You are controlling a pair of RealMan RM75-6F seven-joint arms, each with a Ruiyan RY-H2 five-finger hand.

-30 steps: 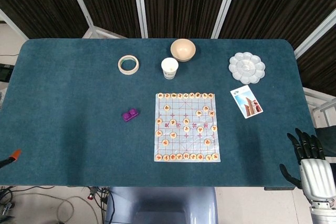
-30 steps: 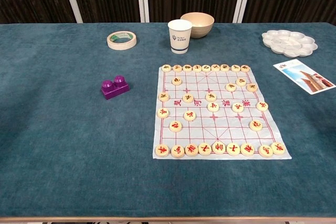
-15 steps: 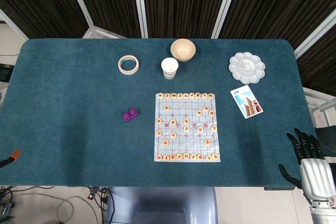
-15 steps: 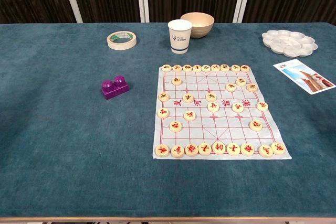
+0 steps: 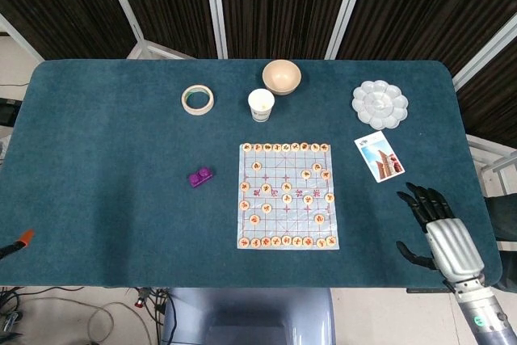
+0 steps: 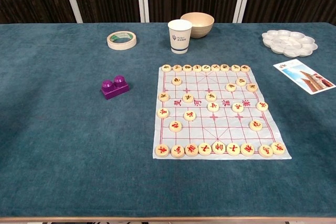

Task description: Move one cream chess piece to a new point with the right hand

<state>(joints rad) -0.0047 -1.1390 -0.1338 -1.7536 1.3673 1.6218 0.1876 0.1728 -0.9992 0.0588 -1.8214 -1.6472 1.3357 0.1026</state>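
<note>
A white chess board sheet (image 5: 287, 195) (image 6: 217, 109) with red lines lies at the table's centre front. Several round cream chess pieces (image 5: 319, 220) (image 6: 255, 125) with red characters stand on it, in rows along its far and near edges and scattered between. My right hand (image 5: 436, 228) is over the table's front right corner, right of the board and well apart from it, fingers spread and holding nothing. The chest view does not show it. The tip of my left hand shows at the left edge of the head view.
A tape roll (image 5: 198, 99), a paper cup (image 5: 261, 104) and a cream bowl (image 5: 281, 77) stand behind the board. A white palette (image 5: 380, 103) and a picture card (image 5: 379, 156) lie at the right. A purple block (image 5: 199, 176) sits left of the board.
My right hand has moved left and forward from the table's right edge to farther over its front right corner. Nothing on the board has moved.
</note>
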